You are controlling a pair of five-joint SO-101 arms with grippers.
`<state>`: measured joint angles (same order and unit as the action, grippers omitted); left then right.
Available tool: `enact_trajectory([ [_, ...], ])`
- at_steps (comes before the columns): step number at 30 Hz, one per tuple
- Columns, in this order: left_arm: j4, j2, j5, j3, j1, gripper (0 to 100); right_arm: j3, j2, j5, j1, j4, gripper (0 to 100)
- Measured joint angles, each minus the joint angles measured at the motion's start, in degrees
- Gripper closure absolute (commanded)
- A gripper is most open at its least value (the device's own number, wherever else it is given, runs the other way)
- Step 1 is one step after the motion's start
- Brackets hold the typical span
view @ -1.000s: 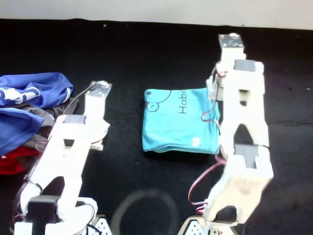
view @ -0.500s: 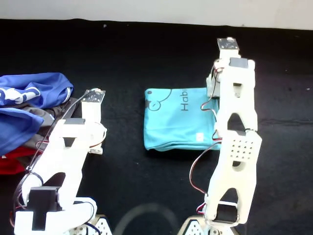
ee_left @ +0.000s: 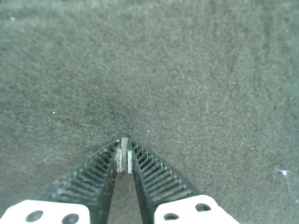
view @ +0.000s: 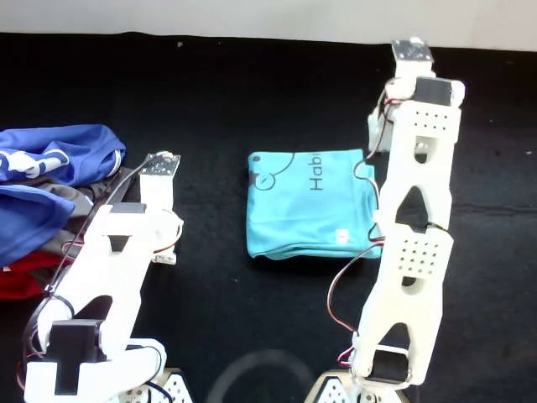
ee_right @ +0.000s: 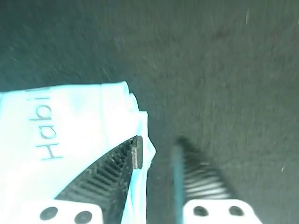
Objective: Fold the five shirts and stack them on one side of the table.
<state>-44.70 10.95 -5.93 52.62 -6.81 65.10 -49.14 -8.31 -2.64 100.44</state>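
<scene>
Since a second ago the right arm (view: 417, 168) has stretched out, so its wrist now sits past the far right corner of the teal shirt (view: 302, 210). The left arm (view: 117, 252) has pulled back a little and then held its place, left of the shirt. The shirt itself has not shifted.

The teal shirt lies folded into a neat rectangle on the black worktop (view: 252, 92). The unfolded pile (view: 50, 180) of blue, grey and red cloth is well to its left.

The right claw (ee_right: 156, 150) is open by a moderate gap and holds nothing. One finger hangs over the shirt's corner and the other over bare worktop just beside that corner. The left claw (ee_left: 124, 156) is closed tip to tip on nothing, above bare worktop left of the shirt.

I judge the shirt to be light, soft and limp. Its layers would likely slide apart or sag open if lifted by one ply. A pinch through all layers at a folded edge or corner should hold the shape, ideally with a second grip on the opposite corner.

From above, the high view gives the whole folded outline and the pile. The right wrist view adds the stacked plies at the shirt's corner and the claw's gap, which the arm covers from overhead. The left wrist view confirms that claw's closed tips.
</scene>
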Motion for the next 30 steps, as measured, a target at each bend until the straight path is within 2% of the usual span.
enact_trajectory([
  [6, 0.4, 0.0, 0.0, 0.0, 0.0, 99, -14.2, 1.3, 0.0, 0.2, 0.0, 67.9],
  [14, 0.4, 0.0, 0.0, 0.0, 0.0, 99, -36.4, 20.0, 0.0, 5.1, -0.1, 67.7],
  [20, 0.4, 0.0, 0.0, 0.0, 0.0, 99, -40.2, 21.9, 1.8, 5.7, -6.2, 67.4],
  [30, 0.4, 0.0, 0.4, 0.0, 0.0, 99, -40.1, 8.4, 2.1, 7.5, -13.8, 67.7],
])
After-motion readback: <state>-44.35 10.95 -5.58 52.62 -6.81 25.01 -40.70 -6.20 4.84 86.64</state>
